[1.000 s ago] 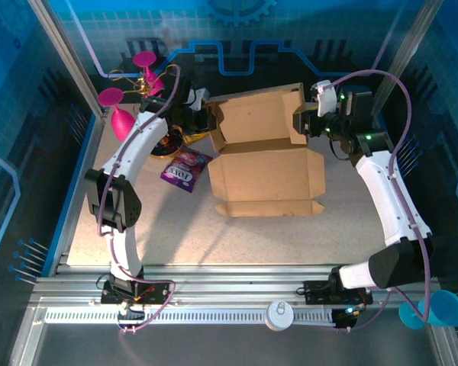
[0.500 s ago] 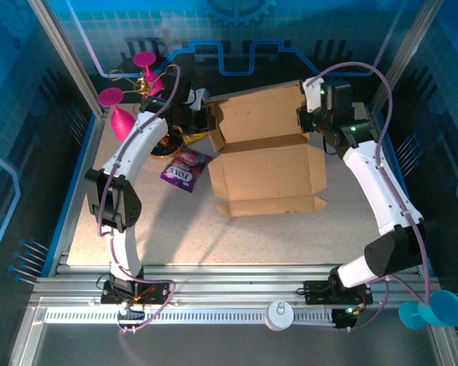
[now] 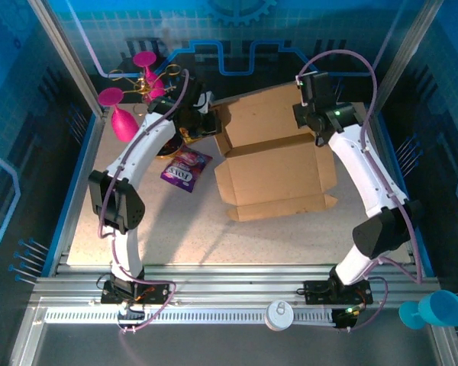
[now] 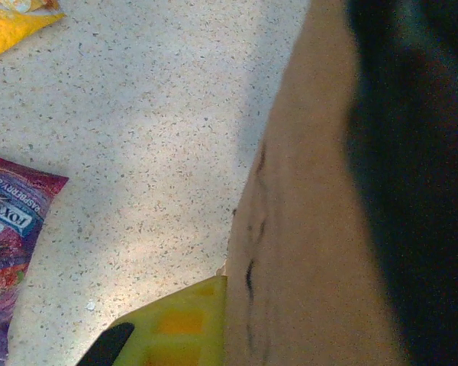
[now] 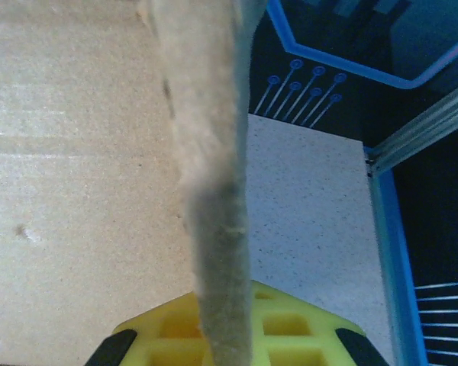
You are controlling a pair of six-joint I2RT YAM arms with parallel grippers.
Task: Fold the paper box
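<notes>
- Table (image 3: 175,229): a speckled top across the middle of the overhead view, with bare room below the box.
- Box (image 3: 278,168): lies open at centre right of the overhead view. Its near panel is flat, its far panel reaches toward the upper centre, and a side flap stands at each far corner.
- Right gripper (image 3: 305,114): sits at the box's upper right corner. In its wrist view the flap's edge runs up the frame centre, squeezed between the yellow pads (image 5: 290,324). It is pinching that flap.
- Left gripper (image 3: 211,123): sits at the box's upper left corner. In its wrist view cardboard lies against one yellow pad (image 4: 179,328), and the dark blur at right is probably the other finger. I judge it pressed together on the left flap.
- Step in hand, as I read it: stand both side flaps up to form walls.
- To do it well, swing both wrists at an even pace and hinge about each crease rather than pulling.
- The panel should stay flat on the table so the box does not skate.
- Purple packet (image 3: 185,169): lies just beside the box's left edge, so any drift leftward risks riding onto it.
- Yellow packet (image 4: 15,19): sits at the upper left of the left wrist view, apart from the cardboard.
</notes>
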